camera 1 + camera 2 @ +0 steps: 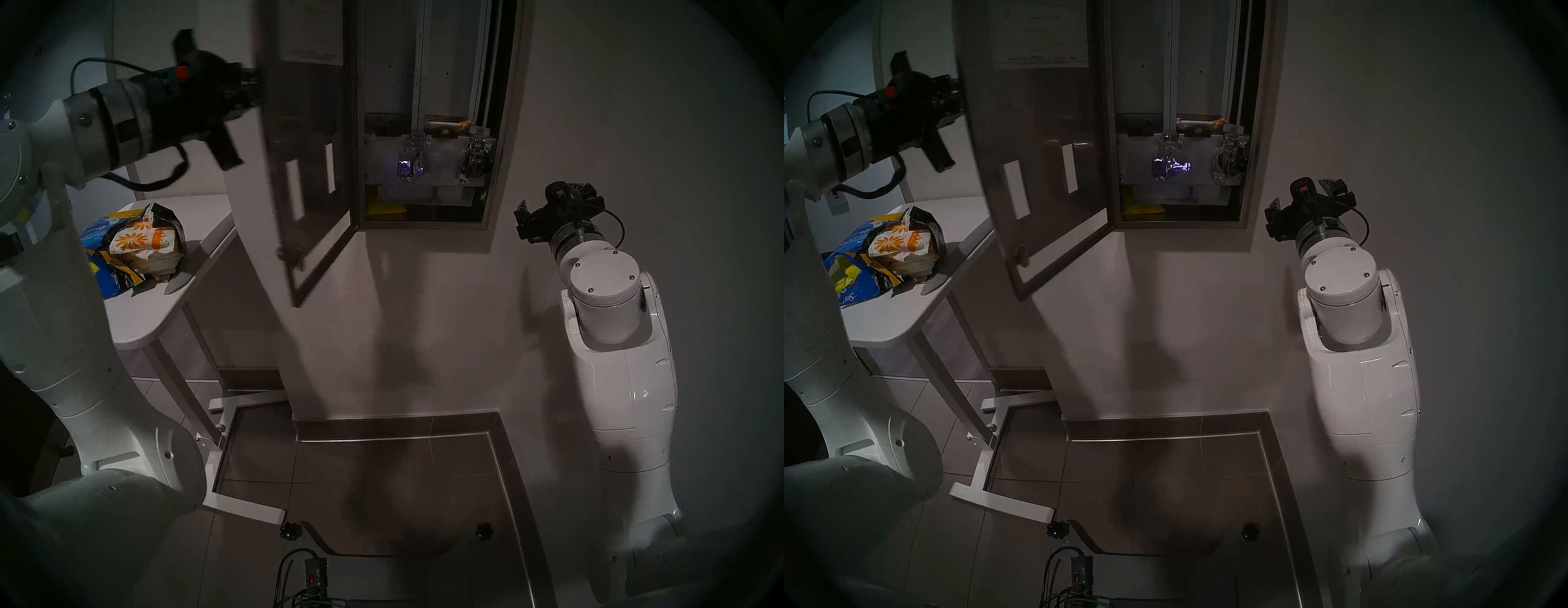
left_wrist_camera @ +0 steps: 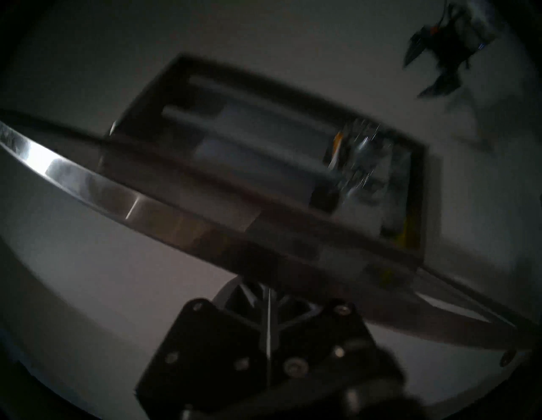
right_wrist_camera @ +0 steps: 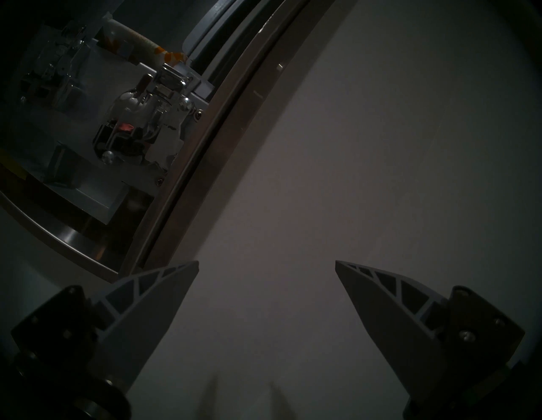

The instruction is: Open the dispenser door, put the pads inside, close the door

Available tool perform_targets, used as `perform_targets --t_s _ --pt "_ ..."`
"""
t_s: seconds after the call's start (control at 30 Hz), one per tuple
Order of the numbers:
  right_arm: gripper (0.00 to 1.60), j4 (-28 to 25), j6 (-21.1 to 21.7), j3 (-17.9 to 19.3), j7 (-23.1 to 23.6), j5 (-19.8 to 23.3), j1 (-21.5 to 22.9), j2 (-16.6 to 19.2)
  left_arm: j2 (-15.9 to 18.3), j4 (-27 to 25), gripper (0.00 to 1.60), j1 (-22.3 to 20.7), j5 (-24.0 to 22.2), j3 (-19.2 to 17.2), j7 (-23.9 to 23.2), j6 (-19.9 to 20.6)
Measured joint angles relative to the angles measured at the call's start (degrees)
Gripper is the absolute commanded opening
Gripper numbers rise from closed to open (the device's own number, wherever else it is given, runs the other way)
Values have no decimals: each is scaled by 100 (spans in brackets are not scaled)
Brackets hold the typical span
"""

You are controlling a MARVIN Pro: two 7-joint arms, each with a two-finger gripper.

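Head view: dispenser holds a pad (flower-printed); left pincer clenched, right pincer released.

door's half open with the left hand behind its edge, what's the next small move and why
Probably keep pushing the door toward the cabinet with the shut left hand: a pad already sits inside, and the door stands ajar.

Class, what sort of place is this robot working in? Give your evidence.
Probably a washroom: a steel dispenser on the wall, wrapped pads on a side table, and a tiled floor.
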Motion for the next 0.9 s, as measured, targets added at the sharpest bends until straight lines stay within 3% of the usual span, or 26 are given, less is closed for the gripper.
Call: perform_targets --t_s 0.17,0.43,0.73,0.9 --pt "160 -10 -1 0 0 0 5 -2 -366 -474 0 75 -703 659 -67 320" --pt "160 -52 -5 1 -3 0 24 -1 -817 -668 0 263 -1688 1449 -44 968" --pt "160 -128 -6 1 -5 0 45 -2 -1326 -715 0 521 -2675 2165 810 1816" --pt "160 -157 -6 1 -5 0 52 -2 -1431 -723 0 654 -2976 2231 1154 2140"
